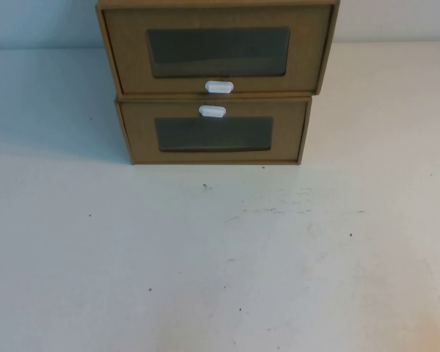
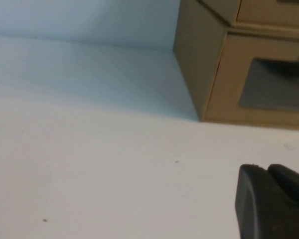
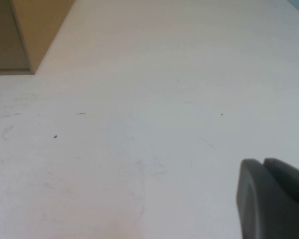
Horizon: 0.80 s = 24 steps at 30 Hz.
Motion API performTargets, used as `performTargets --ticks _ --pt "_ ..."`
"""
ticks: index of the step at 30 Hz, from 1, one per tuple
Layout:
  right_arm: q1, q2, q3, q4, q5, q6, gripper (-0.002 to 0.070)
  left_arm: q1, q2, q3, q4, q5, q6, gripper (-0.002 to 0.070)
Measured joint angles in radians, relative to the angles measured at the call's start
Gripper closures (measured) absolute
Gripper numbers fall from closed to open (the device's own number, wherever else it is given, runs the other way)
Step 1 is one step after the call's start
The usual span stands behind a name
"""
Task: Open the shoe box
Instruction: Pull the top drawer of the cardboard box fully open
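Two brown cardboard shoe boxes stand stacked at the back of the table. The upper box (image 1: 217, 48) and the lower box (image 1: 214, 132) each have a dark front window. Both fronts are closed, with a white handle (image 1: 219, 87) on the upper and another white handle (image 1: 212, 111) on the lower. Neither arm shows in the high view. My left gripper (image 2: 266, 168) is shut on nothing, low over the table, left of the lower box (image 2: 269, 84). My right gripper (image 3: 263, 162) is shut and empty, right of a box corner (image 3: 35, 25).
The white table (image 1: 220, 257) stretches in front of the boxes, marked only with small dark specks and faint scuffs. A pale wall (image 1: 29, 22) rises behind the boxes.
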Motion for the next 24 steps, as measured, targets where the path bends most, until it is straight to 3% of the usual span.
performTargets --ticks 9,18,24 --pt "0.000 0.000 0.000 0.000 0.000 0.000 0.0689 0.000 0.000 0.000 -0.222 -0.056 -0.266 0.0679" --pt "0.000 0.000 0.000 0.000 0.000 0.000 0.0689 0.000 0.000 0.000 -0.225 -0.137 -0.271 0.0679" --pt "0.000 0.000 0.000 0.000 0.000 0.000 0.0690 -0.046 0.032 -0.187 -0.188 -0.010 -0.180 0.0679"
